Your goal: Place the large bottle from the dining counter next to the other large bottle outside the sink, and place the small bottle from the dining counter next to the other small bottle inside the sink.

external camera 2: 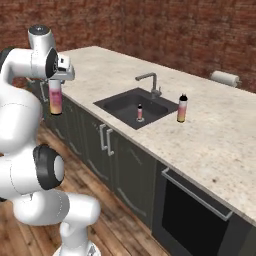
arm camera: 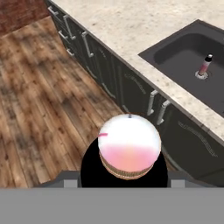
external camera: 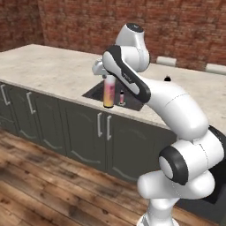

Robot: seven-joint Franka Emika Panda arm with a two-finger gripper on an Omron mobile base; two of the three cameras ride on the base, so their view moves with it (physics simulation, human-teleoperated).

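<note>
While the large bottle [external camera 2: 55, 98] hangs upright from my gripper [external camera 2: 56, 80] at the upper left of the right base frame, the jaws sit partly open, clamped on its capped top. Its body fades from pink to yellow-orange. At centre frame, the other small bottle [external camera 2: 139, 113] stands in the dark sink [external camera 2: 117, 103]; just right of the basin, the other large bottle [external camera 2: 182, 108] stands on the speckled counter [external camera 2: 220, 135]. Brick wall [external camera 2: 165, 30] behind, wood floor [arm camera: 39, 87] below.
</note>
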